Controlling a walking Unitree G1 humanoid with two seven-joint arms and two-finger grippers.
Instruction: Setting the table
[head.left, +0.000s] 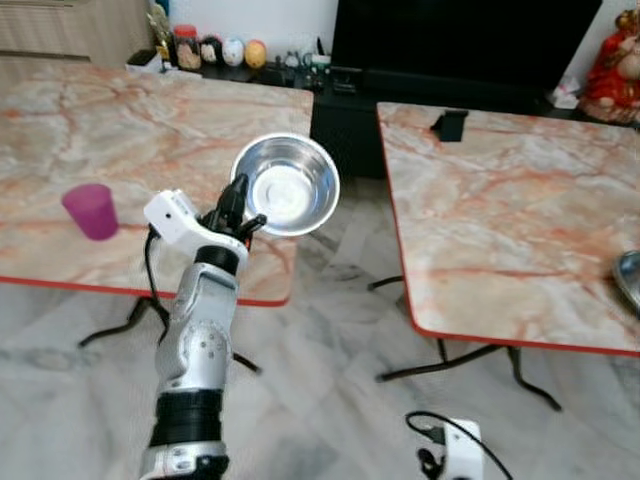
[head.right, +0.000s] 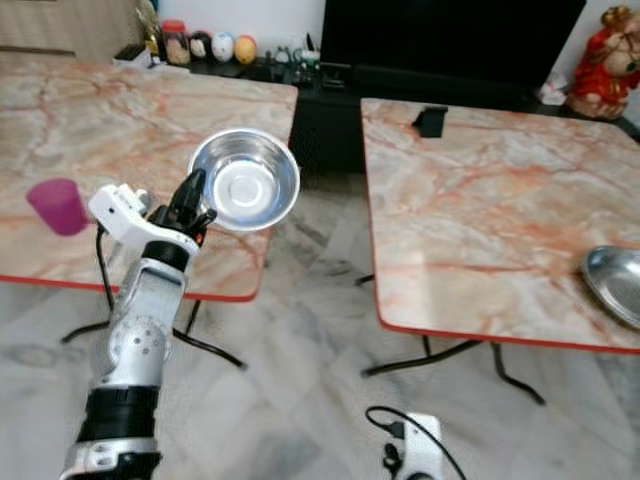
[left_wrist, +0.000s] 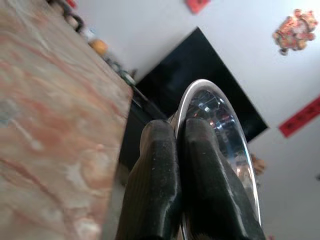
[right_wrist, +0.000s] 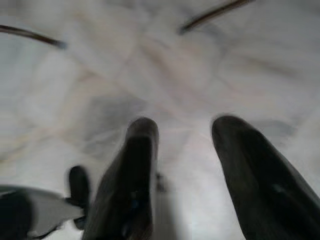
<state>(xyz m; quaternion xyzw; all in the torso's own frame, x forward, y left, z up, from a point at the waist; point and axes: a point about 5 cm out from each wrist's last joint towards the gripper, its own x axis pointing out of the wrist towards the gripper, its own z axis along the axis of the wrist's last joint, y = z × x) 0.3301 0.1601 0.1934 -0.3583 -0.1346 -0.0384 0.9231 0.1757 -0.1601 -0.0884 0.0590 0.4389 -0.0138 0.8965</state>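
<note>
— Marble floor (head.left: 330, 400) ran between two marble-topped surfaces with red edges. What stood on the left surface (head.left: 120, 140)?

— A purple cup (head.left: 91, 210) stood upright near its front edge, well apart from anything else. Jars and small ornaments (head.left: 215, 50) lined a dark shelf behind that surface.

— And the left arm?

— It was raised over the front right corner of that surface. The left claw (head.left: 243, 207) was clenched on the rim of a steel bowl (head.left: 287, 185), holding it up and tilted so its inside faced the camera. In the left wrist view the two black fingers (left_wrist: 160, 165) were pressed together on the bowl's edge, one inside, one outside.

— Further right?

— A dark television (head.left: 460, 40) stood against the wall. The right surface (head.left: 500, 220) carried a small black object (head.left: 450, 124) near its back edge, and a steel dish (head.right: 615, 280) lay at its far right side. A red figurine (head.left: 615, 60) sat behind it.

— The right arm?

— It hung low. The right claw (right_wrist: 192, 150) was released, its fingers spread over the floor.
</note>
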